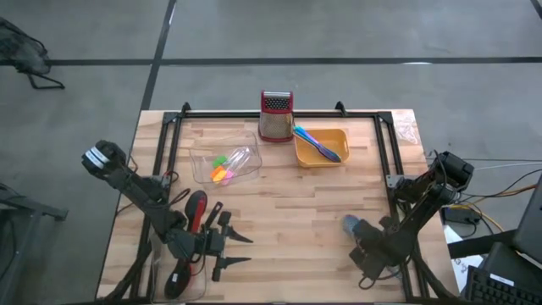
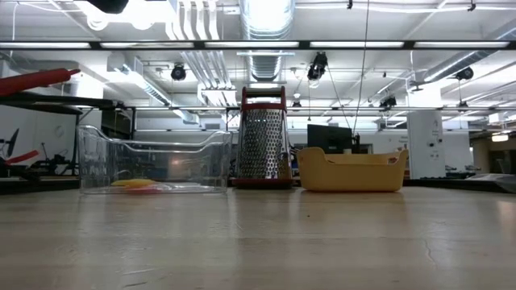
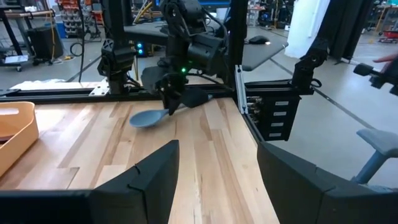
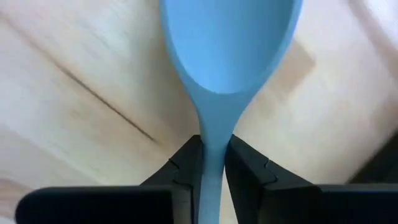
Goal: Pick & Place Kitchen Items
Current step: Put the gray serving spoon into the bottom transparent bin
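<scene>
A blue-grey spoon lies at the table's near right, under my right gripper, which is shut on it. My left gripper hovers open at the near left and touches nothing. Beside it lie a red spatula and a black utensil. A clear tub at centre left holds orange, yellow and pink pieces. The orange tray holds blue sticks. My right gripper pinches the spoon's handle just behind the bowl, between its two fingers. The fingers come from above, pointing down, and lie across the handle. The bowl is low over the boards. I cannot tell whether it rests on them.
A steel grater with a red top stands at the far middle, next to the orange tray. A black frame runs along the table's sides and far edge. Bare boards lie between the two arms.
</scene>
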Robot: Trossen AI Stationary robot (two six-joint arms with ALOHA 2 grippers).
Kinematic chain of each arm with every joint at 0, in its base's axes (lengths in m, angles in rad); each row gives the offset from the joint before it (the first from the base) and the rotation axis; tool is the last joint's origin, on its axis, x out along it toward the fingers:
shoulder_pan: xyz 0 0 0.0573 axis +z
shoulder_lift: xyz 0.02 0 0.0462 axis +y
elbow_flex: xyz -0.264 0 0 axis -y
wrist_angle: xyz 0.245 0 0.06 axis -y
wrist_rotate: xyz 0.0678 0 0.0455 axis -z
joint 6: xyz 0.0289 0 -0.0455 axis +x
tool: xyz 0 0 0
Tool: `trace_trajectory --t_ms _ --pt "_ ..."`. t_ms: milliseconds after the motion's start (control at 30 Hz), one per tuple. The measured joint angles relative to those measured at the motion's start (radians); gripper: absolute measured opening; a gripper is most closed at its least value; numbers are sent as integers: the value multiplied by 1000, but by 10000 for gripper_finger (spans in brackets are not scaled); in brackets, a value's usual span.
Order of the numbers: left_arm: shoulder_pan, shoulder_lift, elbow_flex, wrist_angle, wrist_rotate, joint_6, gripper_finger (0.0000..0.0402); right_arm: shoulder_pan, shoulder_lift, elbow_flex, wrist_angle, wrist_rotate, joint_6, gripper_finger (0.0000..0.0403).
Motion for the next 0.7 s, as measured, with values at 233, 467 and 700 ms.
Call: trace_trajectory --t_ms 233,467,700 --pt "3 0 0 0 0 22 223 -31 -4 71 -2 242 -131 47" --pt "5 0 0 -12 -1 72 223 -77 -6 177 17 569 -294 47" --pt "13 0 7 9 -17 67 223 -132 -3 256 287 847 -653 47"
